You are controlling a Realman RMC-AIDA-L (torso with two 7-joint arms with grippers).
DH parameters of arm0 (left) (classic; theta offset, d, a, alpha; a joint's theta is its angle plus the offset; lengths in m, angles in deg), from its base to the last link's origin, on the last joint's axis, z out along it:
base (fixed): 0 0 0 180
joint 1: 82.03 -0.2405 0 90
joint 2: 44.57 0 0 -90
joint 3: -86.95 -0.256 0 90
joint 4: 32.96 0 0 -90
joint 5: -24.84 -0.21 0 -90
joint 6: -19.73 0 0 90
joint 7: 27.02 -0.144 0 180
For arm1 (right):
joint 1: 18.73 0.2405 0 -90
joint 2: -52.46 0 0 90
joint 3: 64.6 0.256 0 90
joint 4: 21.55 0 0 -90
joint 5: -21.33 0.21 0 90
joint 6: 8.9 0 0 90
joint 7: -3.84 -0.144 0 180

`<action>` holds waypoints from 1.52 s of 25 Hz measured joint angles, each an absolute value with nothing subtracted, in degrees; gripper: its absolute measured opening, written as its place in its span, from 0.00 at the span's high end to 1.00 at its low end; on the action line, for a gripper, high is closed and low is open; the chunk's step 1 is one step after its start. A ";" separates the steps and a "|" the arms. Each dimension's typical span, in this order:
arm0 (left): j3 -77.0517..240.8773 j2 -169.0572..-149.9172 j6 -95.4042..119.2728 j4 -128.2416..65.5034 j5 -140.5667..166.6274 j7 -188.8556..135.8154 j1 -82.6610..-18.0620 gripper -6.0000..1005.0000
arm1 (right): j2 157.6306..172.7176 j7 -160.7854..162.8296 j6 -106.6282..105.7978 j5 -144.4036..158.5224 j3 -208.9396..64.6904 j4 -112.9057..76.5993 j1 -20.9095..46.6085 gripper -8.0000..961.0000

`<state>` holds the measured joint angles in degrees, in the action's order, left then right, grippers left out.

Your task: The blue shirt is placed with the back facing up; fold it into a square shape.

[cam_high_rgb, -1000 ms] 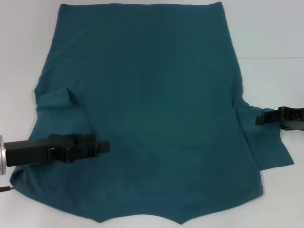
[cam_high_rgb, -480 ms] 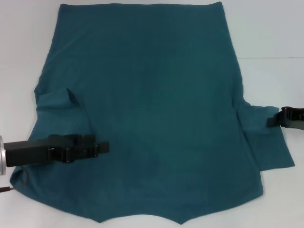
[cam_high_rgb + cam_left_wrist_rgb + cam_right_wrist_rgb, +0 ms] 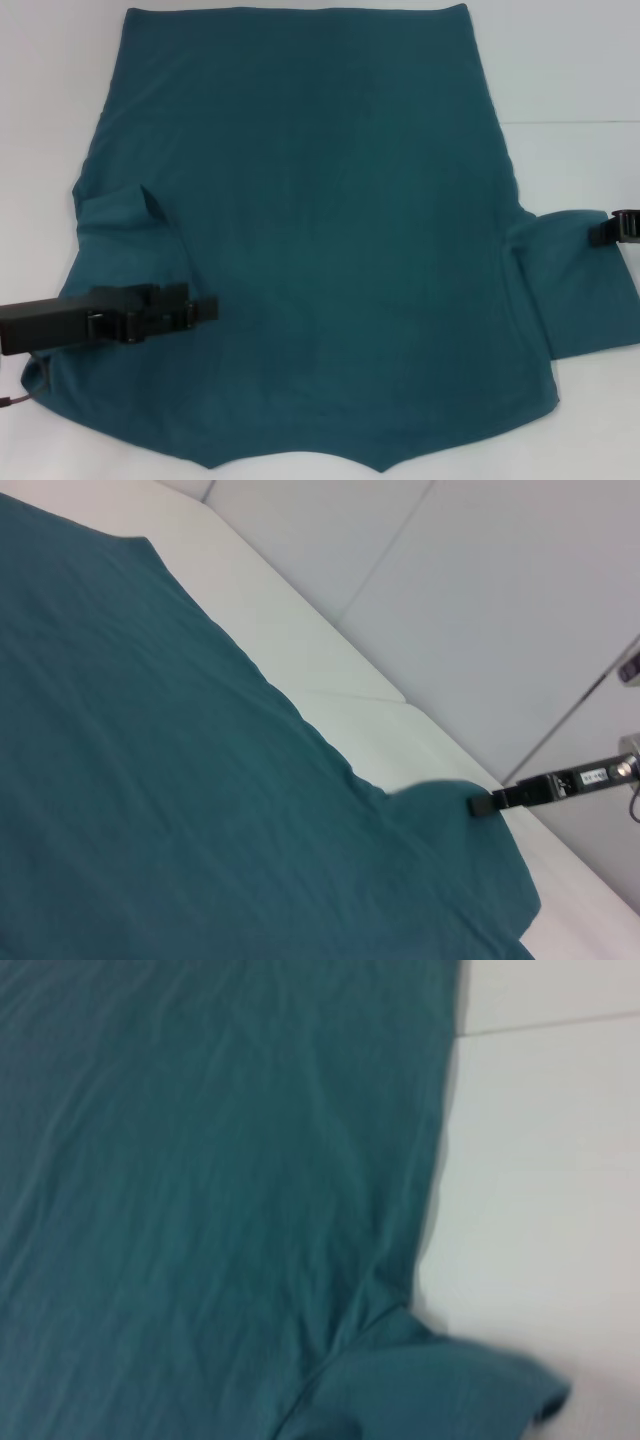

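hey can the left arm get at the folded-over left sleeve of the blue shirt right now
Probably yes. The left end effector hovers over the blue shirt just beside its folded-over left sleeve, and nothing lies between them. The right end effector is far off at the right sleeve.

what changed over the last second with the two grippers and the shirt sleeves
The right gripper drew outward to the robot's right, pulling the right sleeve of the blue shirt out flatter and wider. The left gripper slid back slightly toward the left. The shirt body and the folded-in left sleeve stayed put.

White seamed tabletop [image 3: 570,80], pale panelled wall [image 3: 480,600] behind.
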<state>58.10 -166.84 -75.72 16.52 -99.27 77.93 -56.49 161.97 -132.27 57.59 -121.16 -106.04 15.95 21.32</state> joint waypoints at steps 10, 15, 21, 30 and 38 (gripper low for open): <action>59.35 -166.80 -75.84 16.52 -99.26 77.94 -56.82 0.27 | 161.52 -131.40 56.94 -125.52 -106.08 17.74 24.00 0.98; 59.52 -166.92 -75.74 16.58 -99.26 77.94 -56.80 0.27 | 161.38 -133.27 58.29 -126.71 -106.07 17.58 25.97 0.98; 59.54 -166.98 -74.91 16.60 -99.26 77.94 -56.73 0.27 | 162.47 -137.76 68.39 -127.49 -107.23 17.12 29.47 0.98; 59.52 -167.22 -74.28 16.52 -99.26 78.23 -56.51 0.27 | 164.79 -143.96 71.90 -130.04 -110.20 16.93 34.45 0.98; 59.52 -167.61 -73.08 16.52 -99.26 78.33 -56.57 0.27 | 166.79 -147.25 60.61 -129.78 -111.36 13.04 36.12 0.98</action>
<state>59.52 -167.61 -73.08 16.52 -99.26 78.33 -56.57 166.79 -147.25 60.61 -129.78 -111.36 13.04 36.12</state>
